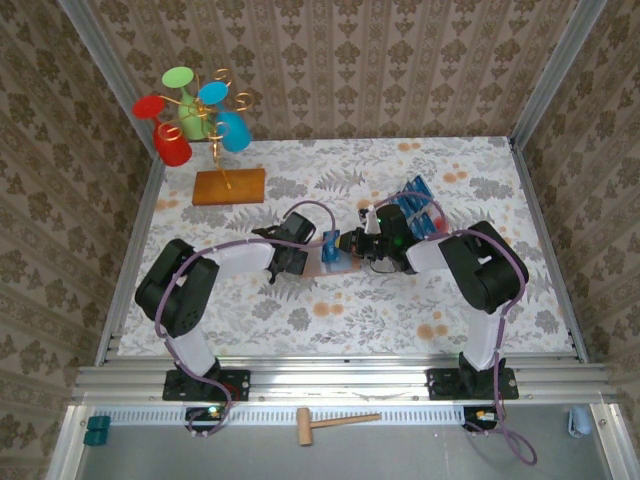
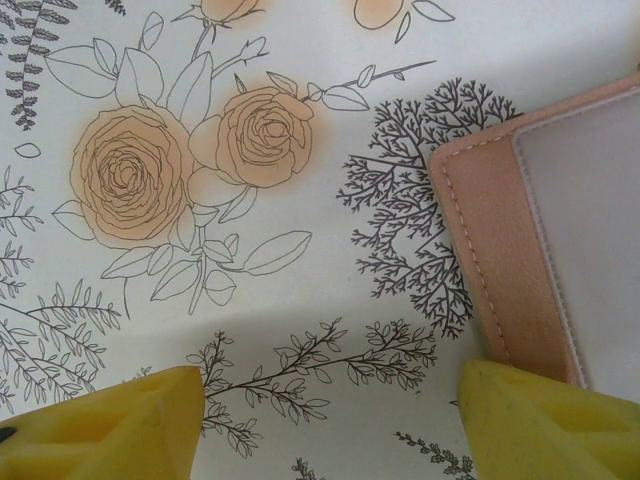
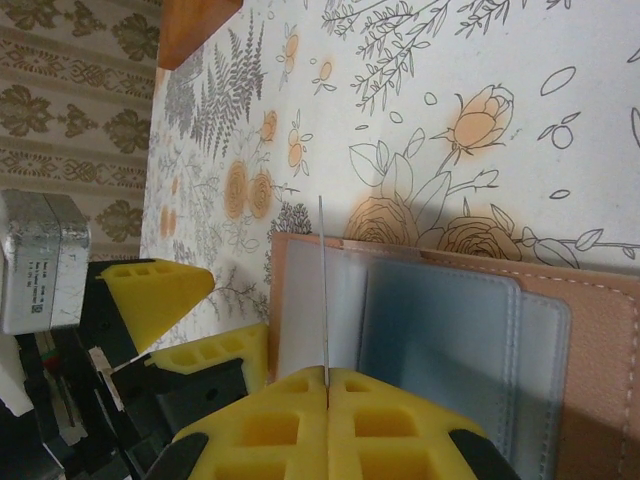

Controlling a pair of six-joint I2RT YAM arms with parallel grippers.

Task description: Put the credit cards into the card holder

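Edgewise, the thin blue rectangular credit card (image 1: 329, 246) stood pinched in the right gripper (image 3: 326, 385) over the open tan leather card holder (image 3: 600, 330); the left gripper (image 2: 330, 410) gaped alongside.

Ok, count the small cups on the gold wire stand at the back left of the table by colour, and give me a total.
Small red cups: 1
Small green cups: 1
Small blue cups: 1
Total: 3

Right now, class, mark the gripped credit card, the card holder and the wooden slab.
credit card (image 3: 323, 285): right wrist view, thin edge.
card holder (image 3: 605, 380): right wrist view, tan border.
wooden slab (image 1: 245, 187): top view, flat face.
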